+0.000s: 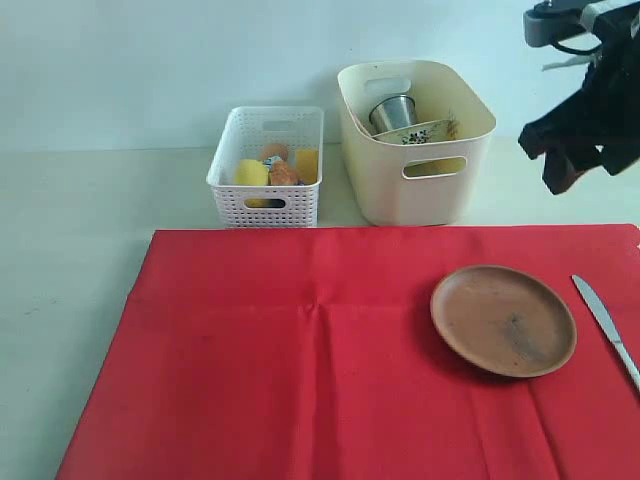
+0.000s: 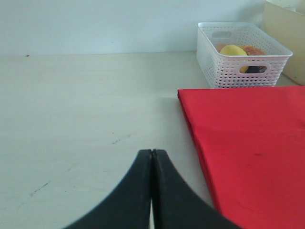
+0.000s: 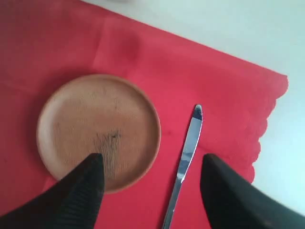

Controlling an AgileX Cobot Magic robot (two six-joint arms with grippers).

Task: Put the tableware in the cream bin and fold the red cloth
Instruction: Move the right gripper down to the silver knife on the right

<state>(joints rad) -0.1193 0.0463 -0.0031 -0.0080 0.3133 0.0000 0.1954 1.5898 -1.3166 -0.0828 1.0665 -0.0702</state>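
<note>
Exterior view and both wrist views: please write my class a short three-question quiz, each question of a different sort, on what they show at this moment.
1. True or false: the steel cup sits inside the cream bin.
2. Multiple choice: what lies on the red cloth beside the round brown plate? A) a spoon B) the silver knife C) chopsticks
3. Fill in: the right gripper is open above the plate, while the left gripper is ___.

Key: 1 true; 2 B; 3 shut.
</note>
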